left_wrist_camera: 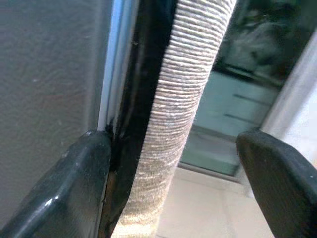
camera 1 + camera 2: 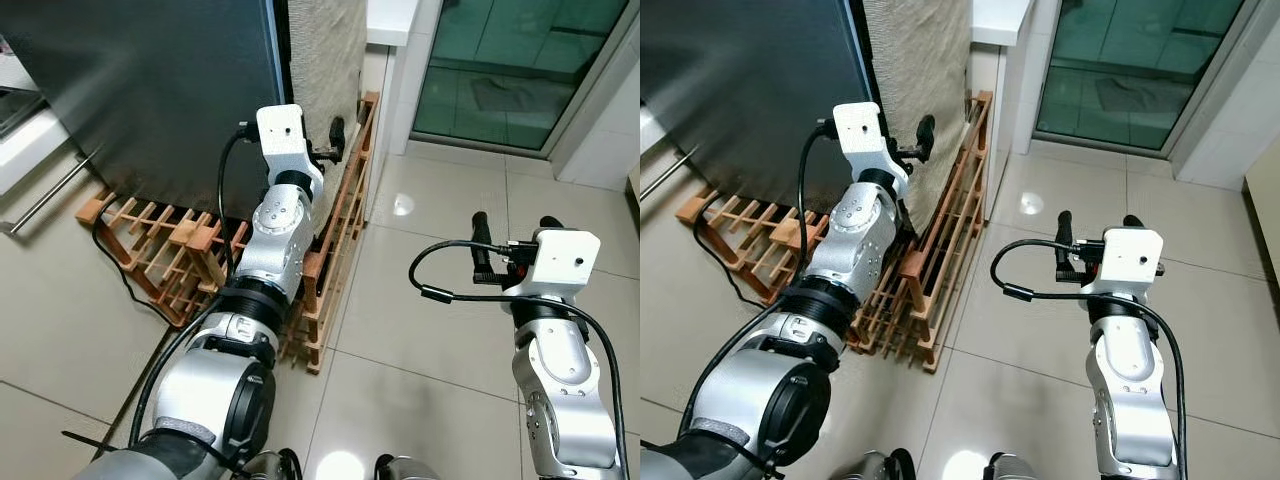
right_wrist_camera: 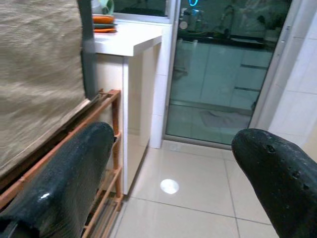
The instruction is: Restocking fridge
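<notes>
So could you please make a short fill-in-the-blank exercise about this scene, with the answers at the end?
1. The left end effector reaches the edge of the dark ___ door.
2. A ___ rack stands on the floor beside the fridge.
3. The right end effector hovers over the tiled ___.
4. Both end effectors have their fingers ___.

Answers: fridge; wooden; floor; open

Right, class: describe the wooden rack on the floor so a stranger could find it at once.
Start at the big dark fridge door on the robot's left. At its foot, on the pale tiled floor, lies the wooden rack, which turns the corner along the fridge side. It is the reddish-brown lattice of slats, the only wooden thing down there, with the left gripper just above it.
</notes>
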You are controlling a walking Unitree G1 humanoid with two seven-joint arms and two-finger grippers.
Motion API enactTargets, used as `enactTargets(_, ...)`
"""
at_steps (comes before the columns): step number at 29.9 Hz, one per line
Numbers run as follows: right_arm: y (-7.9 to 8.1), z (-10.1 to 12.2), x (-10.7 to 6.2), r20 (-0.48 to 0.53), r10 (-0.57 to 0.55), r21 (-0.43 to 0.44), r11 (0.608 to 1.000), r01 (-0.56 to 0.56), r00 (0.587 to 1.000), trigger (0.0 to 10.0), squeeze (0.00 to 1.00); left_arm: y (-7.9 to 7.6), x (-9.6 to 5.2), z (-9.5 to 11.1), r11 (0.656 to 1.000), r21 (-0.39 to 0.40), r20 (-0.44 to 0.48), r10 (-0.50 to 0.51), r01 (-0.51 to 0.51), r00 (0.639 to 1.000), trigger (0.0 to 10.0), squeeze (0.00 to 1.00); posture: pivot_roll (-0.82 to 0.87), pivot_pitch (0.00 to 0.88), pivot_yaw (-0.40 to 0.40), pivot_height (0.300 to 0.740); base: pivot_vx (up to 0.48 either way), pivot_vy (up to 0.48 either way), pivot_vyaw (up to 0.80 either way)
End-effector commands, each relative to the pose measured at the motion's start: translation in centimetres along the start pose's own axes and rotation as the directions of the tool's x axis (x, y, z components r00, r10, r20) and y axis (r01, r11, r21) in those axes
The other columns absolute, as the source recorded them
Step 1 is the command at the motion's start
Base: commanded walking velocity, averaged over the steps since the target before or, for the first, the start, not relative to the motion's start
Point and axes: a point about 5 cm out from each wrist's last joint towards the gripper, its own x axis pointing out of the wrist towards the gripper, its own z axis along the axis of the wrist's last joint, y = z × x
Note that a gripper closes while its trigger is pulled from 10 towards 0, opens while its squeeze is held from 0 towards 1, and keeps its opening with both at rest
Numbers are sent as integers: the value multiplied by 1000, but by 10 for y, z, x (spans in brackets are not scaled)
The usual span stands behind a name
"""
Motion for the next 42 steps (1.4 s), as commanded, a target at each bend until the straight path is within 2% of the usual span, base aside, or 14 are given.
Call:
enactTargets(1, 4, 5, 1, 9, 23, 15, 1000, -23, 1000, 10000, 0, -33, 3, -5, 975, -39, -58, -222, 220, 973, 10000, 0, -220, 114, 57, 740, 0, 0, 0)
enactTargets(5, 4, 3, 0, 0, 29, 18, 999, -29, 1000, 10000, 0, -58, -4, -9, 912, -59, -52, -410, 407, 911, 10000, 0, -223, 114, 57, 740, 0, 0, 0)
enactTargets(12, 4, 3, 0, -4, 29, 18, 999, -29, 1000, 10000, 0, -84, -12, -9, 851, -127, -7, -515, 510, 857, 10000, 0, -224, 112, 58, 740, 0, 0, 0)
enactTargets(19, 10, 0, 0, -16, 43, 28, 999, -42, 999, 10000, 0, -134, -32, -5, 670, -233, 82, -709, 705, 701, 10000, 0, -234, 103, 66, 740, 0, 0, 0)
enactTargets(20, 10, 0, 0, -16, 43, 28, 999, -42, 999, 10000, 0, -134, -32, -5, 670, -233, 82, -709, 705, 701, 10000, 0, -234, 103, 66, 740, 0, 0, 0)
enactTargets(23, 10, -2, -1, -25, 48, 28, 998, -47, 999, 10000, 0, -145, -41, -2, 589, -254, 107, -772, 767, 627, 10000, 0, -238, 99, 69, 740, 0, 0, 0)
enactTargets(25, 10, -4, -2, -29, 48, 27, 999, -47, 998, 10000, 0, -145, -42, -2, 586, -249, 104, -775, 771, 623, 10000, 0, -238, 97, 71, 740, 0, 0, 0)
enactTargets(27, 10, -4, -2, -30, 46, 26, 999, -45, 999, 10000, 0, -140, -39, -3, 622, -235, 89, -751, 747, 654, 10000, 0, -238, 96, 72, 740, 0, 0, 0)
enactTargets(29, 8, -2, -1, -17, 33, 25, 999, -33, 999, 10000, 0, -121, -31, -3, 715, -230, 64, -666, 660, 743, 10000, 0, -234, 92, 73, 740, 0, 0, 0)
enactTargets(30, 7, 1, 0, 1, 17, 25, 1000, -17, 1000, 10000, 0, -97, -24, -1, 801, -200, 51, -567, 564, 822, 10000, 0, -230, 92, 74, 740, 0, 0, 0)
enactTargets(33, 2, 3, 1, 17, -15, 23, 1000, 15, 1000, 10000, 0, -67, -22, 2, 881, -157, 44, -444, 445, 895, 10000, 0, -219, 90, 73, 740, 0, 0, 0)
enactTargets(35, 0, 3, 1, 17, -22, 22, 1000, 22, 1000, 10000, 0, -60, -23, 3, 897, -142, 43, -416, 418, 908, 10000, 0, -219, 90, 73, 740, 0, 0, 0)
enactTargets(37, -3, 2, 1, 22, -44, 15, 999, 43, 999, 10000, 0, -34, -24, 4, 954, -94, 38, -282, 285, 959, 10000, 0, -198, 90, 68, 740, 0, 0, 0)
enactTargets(42, 0, 0, 3, 24, -45, 13, 999, 45, 999, 10000, 0, -13, -24, 3, 990, -15, 22, -142, 143, 990, 10000, 0, -186, 88, 63, 740, 0, 0, 0)
